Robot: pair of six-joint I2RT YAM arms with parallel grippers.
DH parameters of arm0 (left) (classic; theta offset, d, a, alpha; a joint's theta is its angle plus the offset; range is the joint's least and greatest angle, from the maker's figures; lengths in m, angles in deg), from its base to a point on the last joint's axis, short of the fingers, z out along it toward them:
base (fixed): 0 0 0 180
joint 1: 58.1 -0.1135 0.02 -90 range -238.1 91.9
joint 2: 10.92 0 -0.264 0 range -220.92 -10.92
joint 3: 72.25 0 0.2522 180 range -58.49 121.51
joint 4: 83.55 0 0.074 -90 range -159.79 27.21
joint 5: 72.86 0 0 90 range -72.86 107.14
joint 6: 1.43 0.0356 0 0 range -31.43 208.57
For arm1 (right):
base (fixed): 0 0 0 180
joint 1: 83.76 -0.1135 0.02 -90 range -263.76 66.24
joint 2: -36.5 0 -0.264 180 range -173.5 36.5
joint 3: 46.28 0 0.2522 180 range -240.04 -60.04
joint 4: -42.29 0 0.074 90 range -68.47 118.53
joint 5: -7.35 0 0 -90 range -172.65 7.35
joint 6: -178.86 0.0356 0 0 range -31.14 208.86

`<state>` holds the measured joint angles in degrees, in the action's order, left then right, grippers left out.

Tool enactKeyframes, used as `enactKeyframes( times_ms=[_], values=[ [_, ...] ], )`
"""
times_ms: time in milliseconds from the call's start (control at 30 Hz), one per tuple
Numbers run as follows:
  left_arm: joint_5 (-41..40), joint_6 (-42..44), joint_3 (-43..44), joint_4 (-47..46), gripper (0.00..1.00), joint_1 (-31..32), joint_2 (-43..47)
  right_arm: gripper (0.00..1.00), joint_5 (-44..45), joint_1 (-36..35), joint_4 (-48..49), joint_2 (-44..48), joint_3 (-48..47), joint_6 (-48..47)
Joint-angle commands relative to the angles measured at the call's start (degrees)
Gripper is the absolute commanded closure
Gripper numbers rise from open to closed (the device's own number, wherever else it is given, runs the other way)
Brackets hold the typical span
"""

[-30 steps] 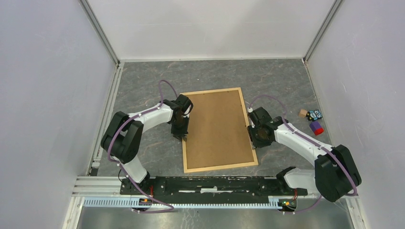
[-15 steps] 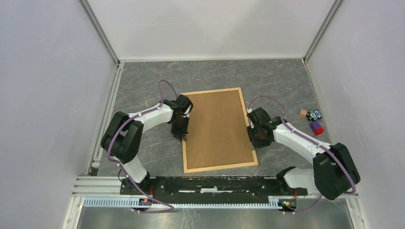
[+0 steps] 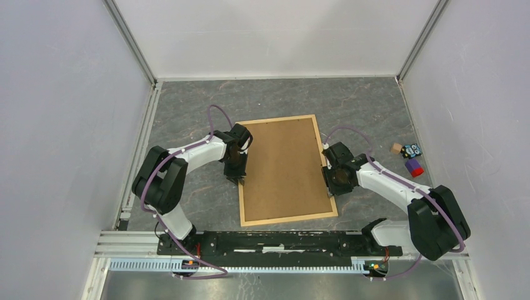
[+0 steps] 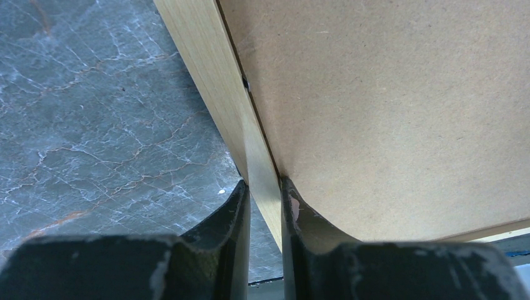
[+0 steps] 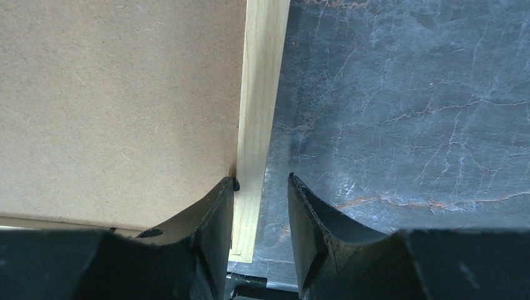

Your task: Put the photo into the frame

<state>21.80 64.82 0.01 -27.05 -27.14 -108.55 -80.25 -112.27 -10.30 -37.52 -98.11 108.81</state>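
The surface [image 3: 187, 112] is dark grey stone-patterned sheet with pale veins and rust-coloured streaks. Plain white walls [image 3: 275, 37] close it in on the left, far and right sides, with metal rails in the corners. A black bar and a slotted metal rail run along the near edge, where the arm bases sit.

The frame [image 3: 275, 119] lies flat in the middle of the surface, its long sides running near to far and turned slightly off square. It is made of thin strips of pale natural wood with a faint grain. A plain brown fibre board [image 3: 284, 165] fills its opening, so it shows its back.

The left claw [image 3: 236, 178] is on the frame's left strip [image 4: 206, 69]. In the wrist view its two fingers are pressed against either side of the wood, gripping it.

The right claw [image 3: 330, 187] straddles the right strip [image 5: 262, 75] with its fingers parted. The inner finger touches the seam between strip and board [image 5: 119, 94], and the outer one stands clear over the bare surface.

Well apart by the right wall lie a small wooden block [image 3: 395, 148], a dark blue toy [image 3: 411, 150] and a purple-and-red cylinder [image 3: 414, 167].
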Motion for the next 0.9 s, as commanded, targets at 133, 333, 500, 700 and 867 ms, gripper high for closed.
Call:
enactKeyframes(
  times_ms=[133, 333, 500, 700, 867],
  values=[
    [-2.0, 1.4, -1.9, 1.7, 0.98, 0.6, -3.4, 0.56, 2.3, -0.1, -3.0, 1.6, -3.0, -0.6],
    [-4.3, 1.2, -2.5, 1.9, 0.98, 0.6, -2.8, 0.57, 3.3, 0.0, -3.1, 2.4, -1.3, 0.2],
    [-4.3, 1.3, -2.3, 2.1, 0.98, 0.6, -3.3, 0.57, 3.9, -0.1, -3.5, 1.8, -1.6, -0.2],
    [-4.5, 1.4, -2.5, 2.1, 0.98, 0.6, -2.8, 0.57, 1.8, -0.2, -1.1, -0.4, -1.0, -0.2],
    [-4.4, 1.4, -2.3, 2.2, 0.98, 0.6, -3.1, 0.57, 1.7, -0.3, -1.0, 1.1, -0.9, 0.9]
  ],
)
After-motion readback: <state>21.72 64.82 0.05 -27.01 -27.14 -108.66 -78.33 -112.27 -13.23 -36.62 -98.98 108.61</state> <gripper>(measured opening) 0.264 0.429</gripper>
